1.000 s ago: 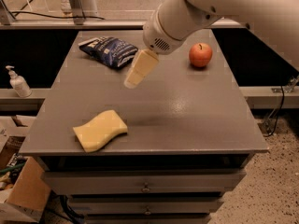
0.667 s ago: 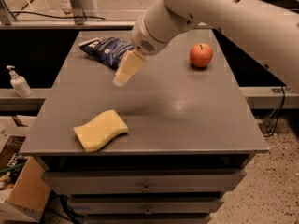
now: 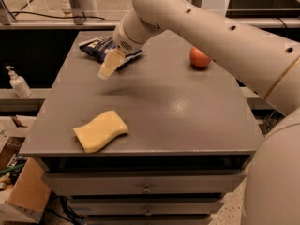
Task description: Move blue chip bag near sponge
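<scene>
Where the blue chip bag (image 3: 95,48) lies, the end effector (image 3: 105,72) hangs empty.

a thick, smooth off-white arm of rounded tubular links, with small dark round holes along it and a thin tan band near one joint; its pale-yellow gripper (image 3: 107,68) hangs over the tabletop's (image 3: 187,111) far-left part.

One high view, looking down on the table (image 3: 187,116) from its drawer side (arm (image 3: 211,27) looms close), gripper (image 3: 108,66) at far left
</scene>
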Available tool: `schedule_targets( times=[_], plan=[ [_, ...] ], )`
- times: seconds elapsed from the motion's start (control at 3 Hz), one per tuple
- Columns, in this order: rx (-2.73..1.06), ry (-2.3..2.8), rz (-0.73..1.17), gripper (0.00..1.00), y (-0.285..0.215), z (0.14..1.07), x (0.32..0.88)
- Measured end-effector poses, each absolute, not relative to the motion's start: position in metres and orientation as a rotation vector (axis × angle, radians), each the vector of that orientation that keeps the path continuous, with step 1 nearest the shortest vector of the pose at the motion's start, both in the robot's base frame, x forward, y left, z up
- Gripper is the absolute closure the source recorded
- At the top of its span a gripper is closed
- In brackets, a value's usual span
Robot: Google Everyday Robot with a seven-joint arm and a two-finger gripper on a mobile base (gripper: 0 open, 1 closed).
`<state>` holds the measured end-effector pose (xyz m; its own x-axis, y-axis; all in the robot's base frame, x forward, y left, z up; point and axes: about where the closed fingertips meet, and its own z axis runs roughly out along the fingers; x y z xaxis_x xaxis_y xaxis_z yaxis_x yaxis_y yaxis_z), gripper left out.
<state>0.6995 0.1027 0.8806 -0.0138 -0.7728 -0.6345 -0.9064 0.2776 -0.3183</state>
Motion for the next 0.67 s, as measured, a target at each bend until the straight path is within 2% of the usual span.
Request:
schedule_targets(
  times=[0.67],
  plan=[
    [-1.484, 1.855, 0.116, 0.00, 0.114, 0.856, 0.765]
  ],
)
